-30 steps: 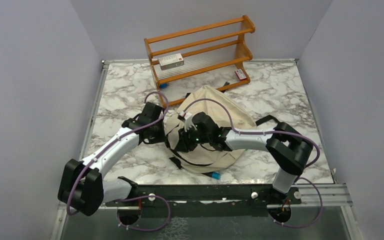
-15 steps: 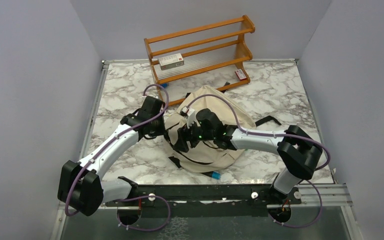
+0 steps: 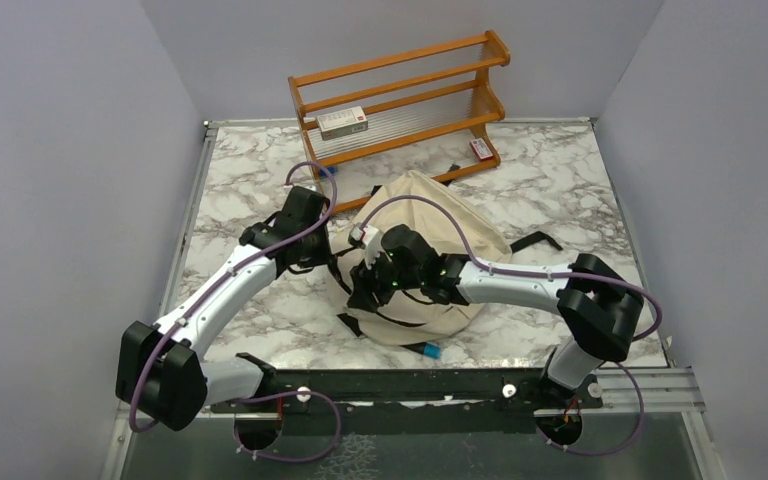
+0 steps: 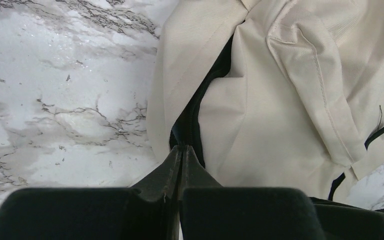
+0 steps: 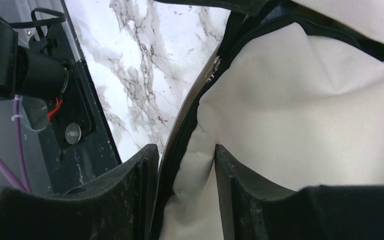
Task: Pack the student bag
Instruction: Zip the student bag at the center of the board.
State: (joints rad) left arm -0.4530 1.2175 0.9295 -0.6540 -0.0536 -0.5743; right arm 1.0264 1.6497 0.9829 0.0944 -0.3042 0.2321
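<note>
The marbled tabletop (image 3: 560, 190) carries a wooden rack (image 3: 400, 95) at its far edge. The bag (image 3: 450, 215) lies mid-table, long axis running from the near edge toward the rack, and my 2 grippers meet at its left rim. My left gripper (image 4: 181, 150) is clenched at the black zip (image 4: 195, 115); whether it has caught fabric I cannot tell. My right gripper (image 5: 186, 150) straddles the zip edge, jaws apart, but I cannot tell if they press it. The zip runs straight ahead of it.
</note>
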